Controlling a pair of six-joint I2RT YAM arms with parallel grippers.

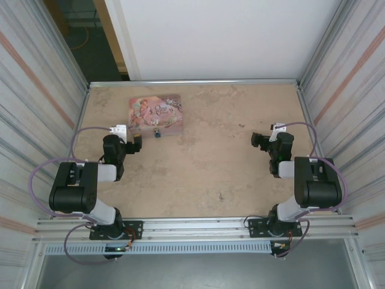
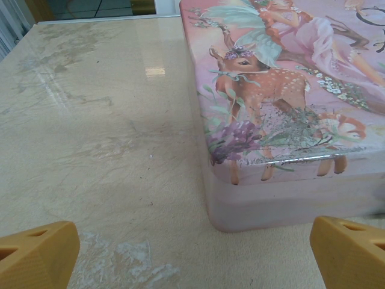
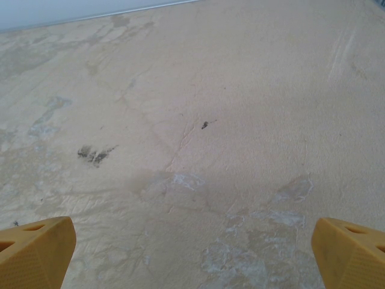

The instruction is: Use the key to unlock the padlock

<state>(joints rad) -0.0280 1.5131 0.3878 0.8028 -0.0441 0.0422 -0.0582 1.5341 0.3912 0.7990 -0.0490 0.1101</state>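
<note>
the beige worktop (image 1: 228, 156) carries a pink illustrated tin (image 1: 155, 111) at its far left. the left hand (image 1: 136, 145) hangs by the tin's near-left corner, its fingers spread wide. the right hand (image 1: 260, 141), well apart to the right, is equally wide above bare worktop. the tiny dark-blue padlock (image 1: 157, 133) sits at the tin's near edge.

Light's soft & even from overhead, barely any shadow on the counter (image 1: 204, 174) by the arms (image 1: 75, 189) in the top view. Back wall (image 1: 228, 36) v. bright, nearly blown out; doorway (image 1: 90, 36) top left is dim. Left wrist view: small white glare spot on the counter, thin shine along the pink tin (image 2: 283, 90) near rim, orange fingertips (image 2: 36, 256) of the left pincer (image 2: 192, 265) a bit soft. Right wrist view pale, low contrast.
</note>
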